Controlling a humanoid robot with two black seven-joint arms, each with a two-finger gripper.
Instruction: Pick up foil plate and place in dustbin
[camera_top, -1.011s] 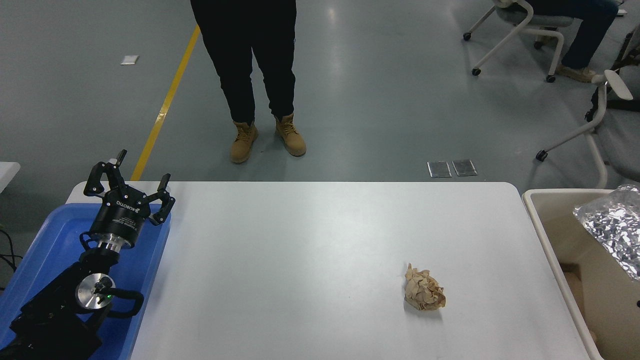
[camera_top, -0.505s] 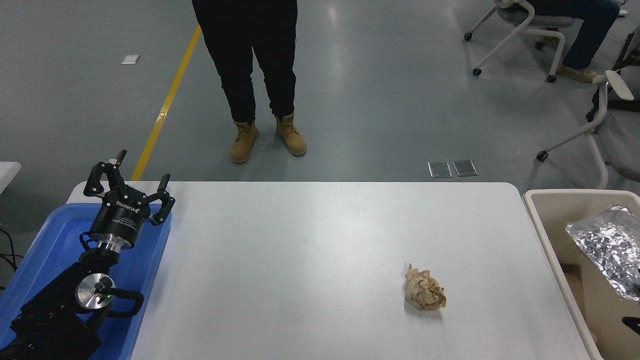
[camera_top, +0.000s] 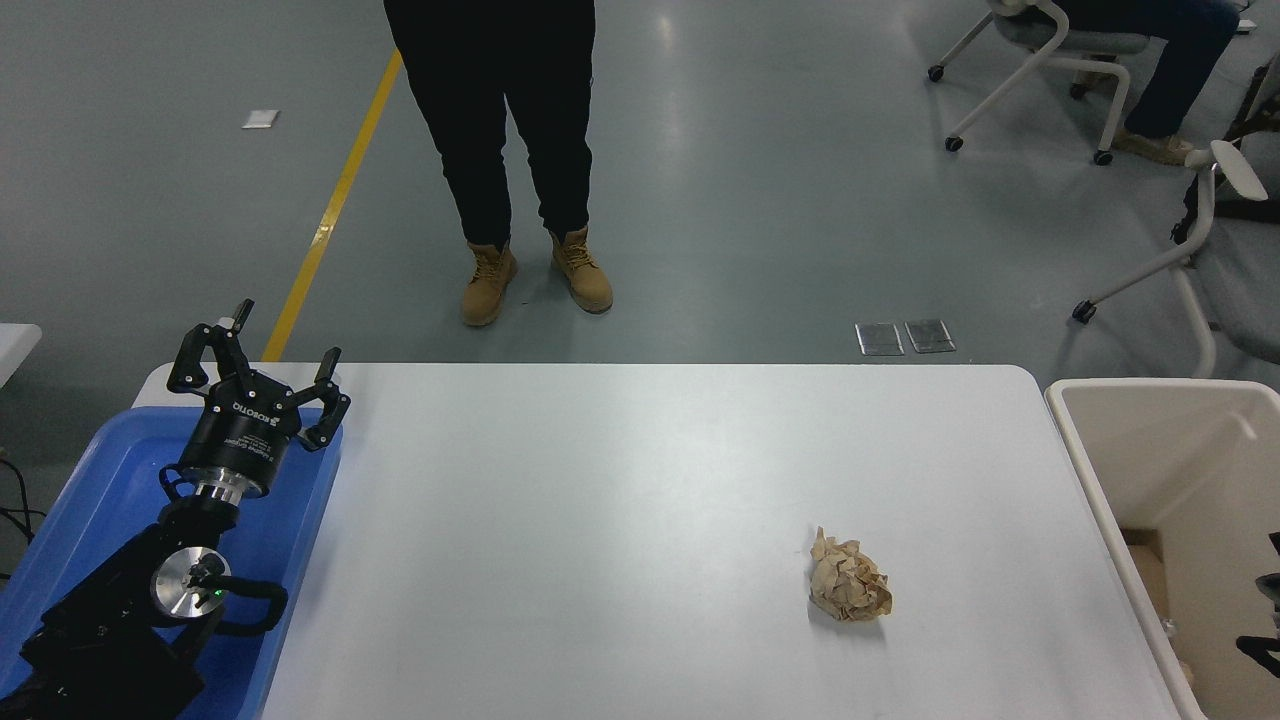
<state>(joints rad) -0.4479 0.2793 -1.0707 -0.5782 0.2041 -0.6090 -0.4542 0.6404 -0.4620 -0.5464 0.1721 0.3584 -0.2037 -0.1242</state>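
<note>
The foil plate does not show anywhere in the head view. The cream-beige dustbin (camera_top: 1090, 470) stands off the table's right edge, and the inner walls in view are bare. Only two black tips of my right gripper (camera_top: 1265, 612) poke in at the right edge, over the inside of the dustbin. They stand apart with nothing between them. My left gripper (camera_top: 265, 360) is open and empty, parked over the blue tray at the lower left.
A crumpled brown paper ball (camera_top: 849, 590) lies on the white table (camera_top: 620, 500) at the right front. A flat blue tray (camera_top: 100, 480) sits at the table's left end. A person's legs (camera_top: 500, 150) stand beyond the far edge. Office chairs (camera_top: 1180, 250) stand at the back right.
The foil plate, which was over the dustbin at the right edge, sank lower and has gone from view. The right gripper's tips now show apart. The left arm has not moved.
</note>
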